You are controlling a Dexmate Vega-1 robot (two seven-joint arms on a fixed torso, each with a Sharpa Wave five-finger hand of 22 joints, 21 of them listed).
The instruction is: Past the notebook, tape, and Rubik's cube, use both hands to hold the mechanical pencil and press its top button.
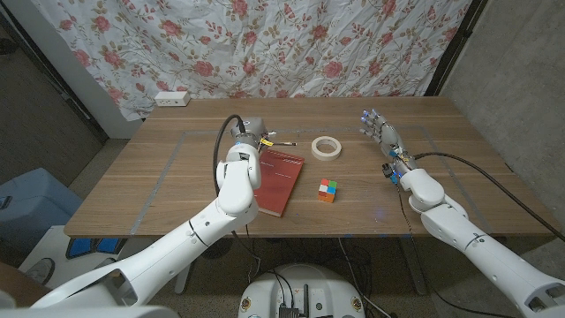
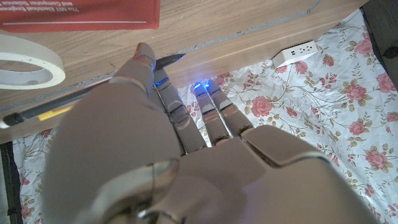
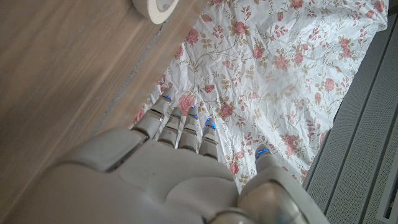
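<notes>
Pencil status: the slim black-and-yellow mechanical pencil (image 2: 56, 111) is held above the wooden table (image 1: 177, 185) in my left hand (image 1: 248, 140), thumb touching it. Judged light, stiff, roll-prone; I am favouring the mid-barrel. My right hand (image 1: 381, 132) is hovering spread, well apart.

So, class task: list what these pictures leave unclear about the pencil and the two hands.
- Mechanical pencil, left wrist view: its middle is hidden behind the left hand; exact grip uncertain.
- Head view: the pencil is too small, its top button unreadable.
- Right hand, head view: its exact height above the table cannot be told.
</notes>
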